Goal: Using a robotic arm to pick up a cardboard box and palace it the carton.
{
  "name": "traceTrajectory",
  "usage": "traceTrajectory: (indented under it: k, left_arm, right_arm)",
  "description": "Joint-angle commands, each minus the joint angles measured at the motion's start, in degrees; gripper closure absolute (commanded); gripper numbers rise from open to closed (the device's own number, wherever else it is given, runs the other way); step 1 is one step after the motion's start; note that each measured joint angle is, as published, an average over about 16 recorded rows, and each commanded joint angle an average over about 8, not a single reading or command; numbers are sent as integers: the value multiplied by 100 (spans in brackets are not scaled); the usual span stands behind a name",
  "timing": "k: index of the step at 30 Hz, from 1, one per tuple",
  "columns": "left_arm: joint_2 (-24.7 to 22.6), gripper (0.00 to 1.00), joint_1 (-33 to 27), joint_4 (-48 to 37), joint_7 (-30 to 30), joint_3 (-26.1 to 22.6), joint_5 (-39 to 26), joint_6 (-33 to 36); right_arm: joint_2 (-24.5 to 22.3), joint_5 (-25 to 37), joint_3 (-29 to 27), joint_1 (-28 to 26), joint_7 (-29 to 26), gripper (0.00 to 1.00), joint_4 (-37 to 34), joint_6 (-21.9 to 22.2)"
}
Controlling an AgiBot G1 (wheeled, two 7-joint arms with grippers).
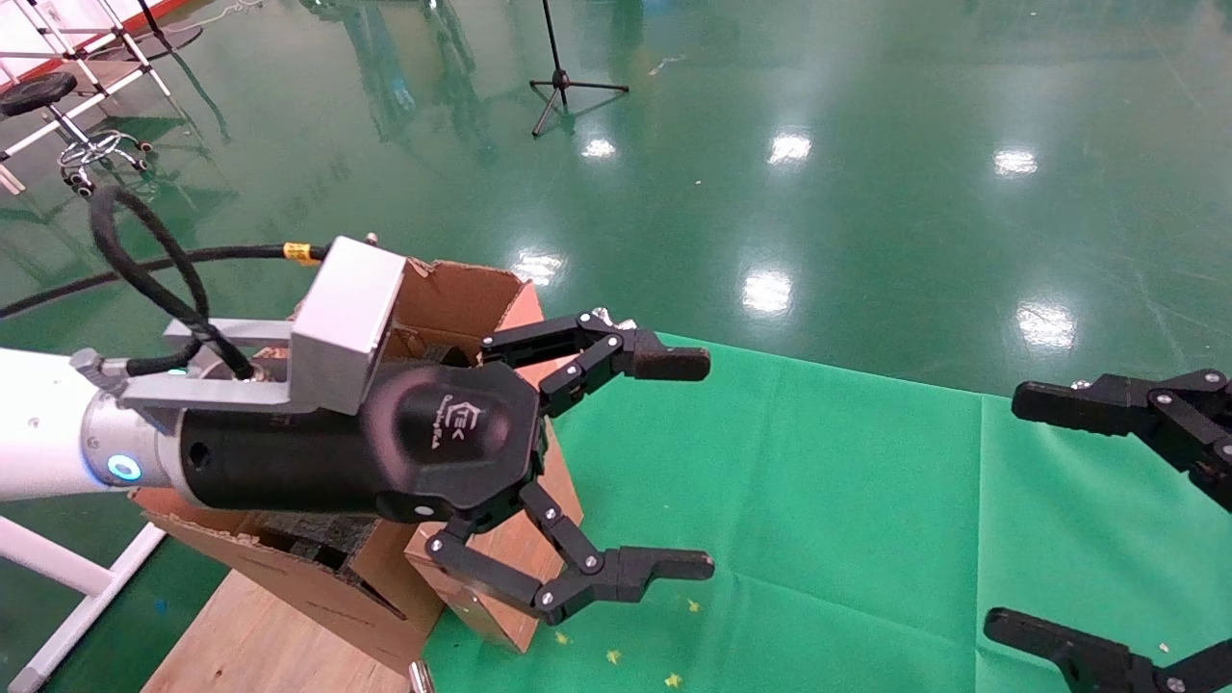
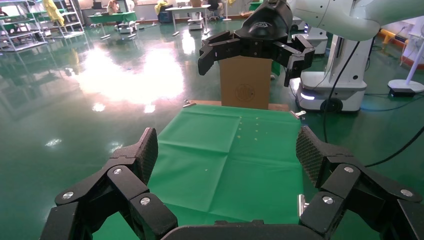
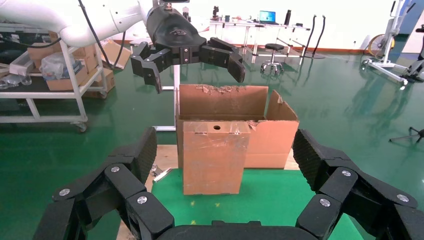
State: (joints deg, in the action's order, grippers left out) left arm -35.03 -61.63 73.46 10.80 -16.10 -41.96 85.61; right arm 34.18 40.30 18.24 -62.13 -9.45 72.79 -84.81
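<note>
The left gripper point(image 1: 688, 462) of the robotic arm point(image 1: 38, 452) spreads its fingers point(image 1: 664, 364) wide, empty, above the cardboard box point(image 3: 215, 157). The box stands upright on the green cloth point(image 1: 866, 500), touching the carton point(image 3: 235, 105) behind. The right gripper point(image 1: 1020, 515) hovers open nearby.

the left pincer point(image 1: 685, 462) hangs with fingers spread wide above the cardboard box point(image 1: 510, 568), which leans against the carton point(image 1: 452, 298) at the green desk's point(image 1: 866, 520) edge. the right pincer point(image 1: 1006, 510) is spread too.
</note>
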Motion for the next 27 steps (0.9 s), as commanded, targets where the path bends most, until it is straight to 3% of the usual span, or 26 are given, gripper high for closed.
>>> traceTrajectory:
  k: [1, 14, 17, 22, 27]
  left_arm:
    - [0, 0, 0, 0, 0, 0, 0, 0]
    - [0, 0, 1, 1, -1, 1, 1, 1]
    - [1, 0, 1, 0, 0, 0, -3, 0]
    - [56, 0, -81, 35, 5, -68, -260, -47]
    - [148, 0, -318, 91, 85, -232, -820, -186]
  right_arm:
    - [0, 0, 0, 0, 0, 0, 0, 0]
    - [0, 0, 0, 0, 0, 1, 0, 0]
    - [0, 0, 0, 0, 0, 29, 0, 0]
    - [0, 0, 0, 0, 0, 89, -1, 0]
    - [0, 0, 1, -1, 1, 100, -2, 0]
